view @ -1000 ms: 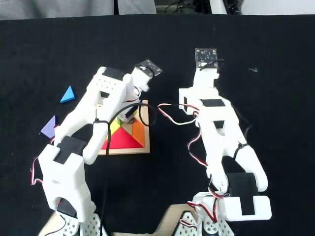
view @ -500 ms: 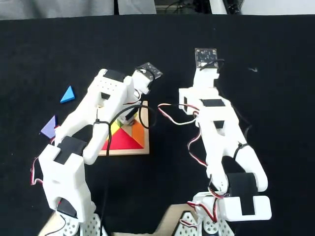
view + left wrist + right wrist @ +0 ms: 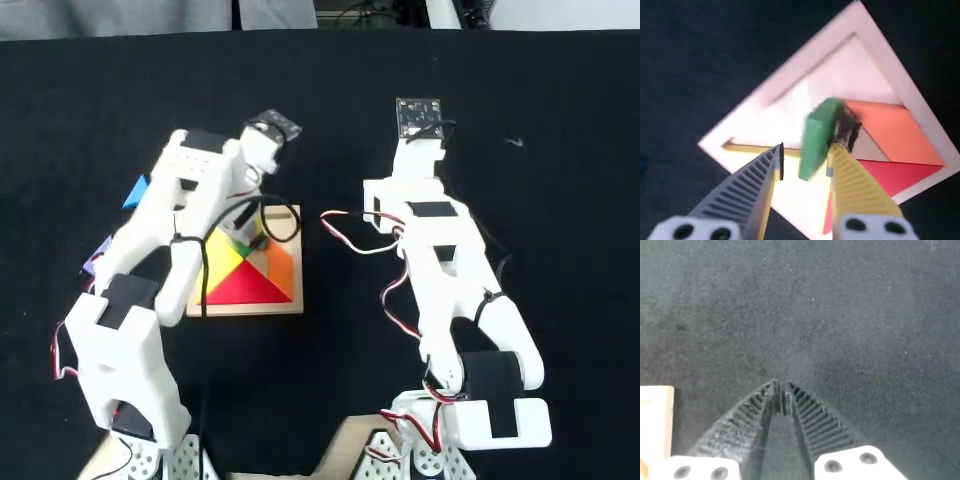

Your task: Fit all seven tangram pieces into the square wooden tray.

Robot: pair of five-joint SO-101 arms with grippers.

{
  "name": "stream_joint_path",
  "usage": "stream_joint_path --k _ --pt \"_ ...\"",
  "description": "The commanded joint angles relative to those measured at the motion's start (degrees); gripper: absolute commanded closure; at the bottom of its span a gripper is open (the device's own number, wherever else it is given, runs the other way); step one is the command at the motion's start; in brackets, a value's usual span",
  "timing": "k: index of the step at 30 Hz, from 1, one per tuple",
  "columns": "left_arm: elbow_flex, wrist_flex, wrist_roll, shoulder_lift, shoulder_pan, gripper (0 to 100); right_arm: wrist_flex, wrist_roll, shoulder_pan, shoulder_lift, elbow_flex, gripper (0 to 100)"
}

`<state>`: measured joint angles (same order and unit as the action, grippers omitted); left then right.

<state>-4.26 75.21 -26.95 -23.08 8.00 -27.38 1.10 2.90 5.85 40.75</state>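
Observation:
The square wooden tray (image 3: 245,305) lies left of centre on the black table. Red (image 3: 250,285), yellow (image 3: 222,262) and orange (image 3: 281,262) pieces lie flat in it. In the left wrist view a green piece (image 3: 817,134) stands on edge inside the tray (image 3: 875,47), beside the orange piece (image 3: 892,135). My left gripper (image 3: 805,156) is open around it; the piece leans on one finger and is apart from the other. My right gripper (image 3: 781,392) is shut with nothing in it, over bare table right of the tray.
A blue triangle (image 3: 133,192) and a purple piece (image 3: 93,263) lie on the table left of the tray, both partly covered by the left arm. A corner of the tray (image 3: 655,415) shows in the right wrist view. Black cloth stretches right of the right arm.
The left arm has swung to the left, uncovering more of the tray and now overlapping the blue triangle and purple piece. The right arm has kept still.

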Motion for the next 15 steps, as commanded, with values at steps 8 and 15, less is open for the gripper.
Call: stream_joint_path --k 8,15 --pt "-8.22 -0.53 -2.81 3.08 -2.86 84 0.88 -0.53 0.44 2.77 -0.13 97.7" --pt "-8.57 -6.42 -2.90 -2.02 -8.57 84 0.88 -0.53 0.44 2.77 -0.13 97.7"
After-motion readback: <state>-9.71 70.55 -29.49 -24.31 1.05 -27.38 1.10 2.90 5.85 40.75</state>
